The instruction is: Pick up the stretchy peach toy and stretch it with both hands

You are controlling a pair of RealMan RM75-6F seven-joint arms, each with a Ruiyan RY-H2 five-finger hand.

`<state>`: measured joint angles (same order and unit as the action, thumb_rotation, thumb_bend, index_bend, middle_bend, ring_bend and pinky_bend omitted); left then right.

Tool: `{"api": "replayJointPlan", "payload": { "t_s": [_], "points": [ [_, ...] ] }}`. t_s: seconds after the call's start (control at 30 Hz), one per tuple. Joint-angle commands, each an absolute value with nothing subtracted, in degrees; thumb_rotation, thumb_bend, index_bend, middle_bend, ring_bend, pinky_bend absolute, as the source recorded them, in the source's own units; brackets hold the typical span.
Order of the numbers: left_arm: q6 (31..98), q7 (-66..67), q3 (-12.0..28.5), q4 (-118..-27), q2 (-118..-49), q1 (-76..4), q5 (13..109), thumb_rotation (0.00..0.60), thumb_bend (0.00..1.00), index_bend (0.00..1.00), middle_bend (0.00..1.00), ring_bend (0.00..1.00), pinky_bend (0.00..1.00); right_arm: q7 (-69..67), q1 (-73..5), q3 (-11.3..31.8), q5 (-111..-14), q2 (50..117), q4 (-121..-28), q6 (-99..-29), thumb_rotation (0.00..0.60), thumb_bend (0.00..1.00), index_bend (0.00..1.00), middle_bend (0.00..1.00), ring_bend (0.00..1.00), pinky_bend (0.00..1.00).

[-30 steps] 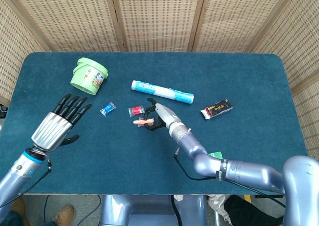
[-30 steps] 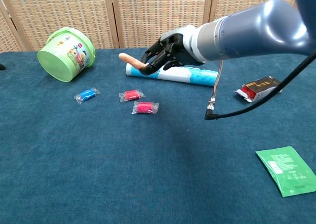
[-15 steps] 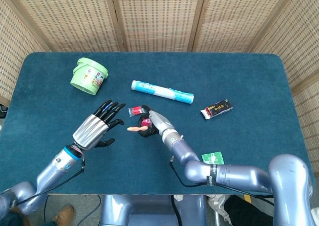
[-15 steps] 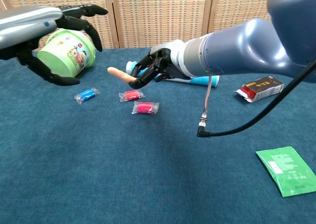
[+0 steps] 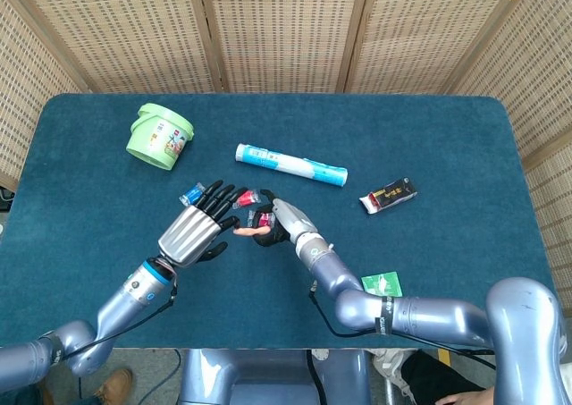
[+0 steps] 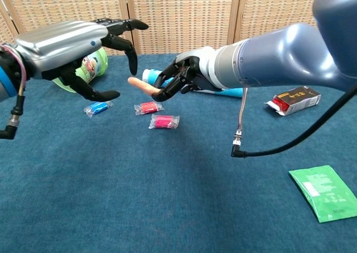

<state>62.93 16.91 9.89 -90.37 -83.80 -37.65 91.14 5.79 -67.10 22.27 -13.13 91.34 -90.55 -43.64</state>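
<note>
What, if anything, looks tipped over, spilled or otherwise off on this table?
The green bucket lies tilted on its side at the back left rather than upright; nothing appears spilled from it. The blue-and-white tube also lies flat. Otherwise nothing stands out: the right hand holds the peach toy above the table.

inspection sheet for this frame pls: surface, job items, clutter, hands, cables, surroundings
Surface: dark blue carpeted table, flat.
Job's things: peach stretchy rubber toy, held off the table, free end toward the left hand.
Clutter: green plastic bucket on its side; white-and-blue tube; black-and-red packet; green foil sachet; two red wrapped candies; blue wrapped candy.
Hands: right hand grips the toy; left hand, fingers spread, holds nothing, close to the toy's tip.
Cables: black cable hangs from right arm.
Surroundings: woven wicker screens.
</note>
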Motion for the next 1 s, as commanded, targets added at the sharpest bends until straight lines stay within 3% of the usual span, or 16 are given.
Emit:
{"api": "replayJointPlan", "payload": {
  "t_s": [0.03, 1.0],
  "points": [
    [62.6, 18.2, 10.1, -90.2, -85.0, -38.4, 90.4, 0.6, 0.33, 0.43, 0.0, 0.0, 0.0, 5.7, -67.0, 22.2, -13.3, 91.1, -91.0, -43.6, 0.6, 0.58, 0.66, 0.05, 0.0, 0.0],
    [63.2, 25.7, 10.8, -87.7, -91.4, -40.9, 85.1, 0.6, 0.33, 0.49, 0.0, 0.0, 0.0, 4.6, -66.4, 21.6, -14.3, 89.7, -93.3, -43.5, 0.6, 0.58, 0.66, 0.05, 0.0, 0.0]
  ]
}}
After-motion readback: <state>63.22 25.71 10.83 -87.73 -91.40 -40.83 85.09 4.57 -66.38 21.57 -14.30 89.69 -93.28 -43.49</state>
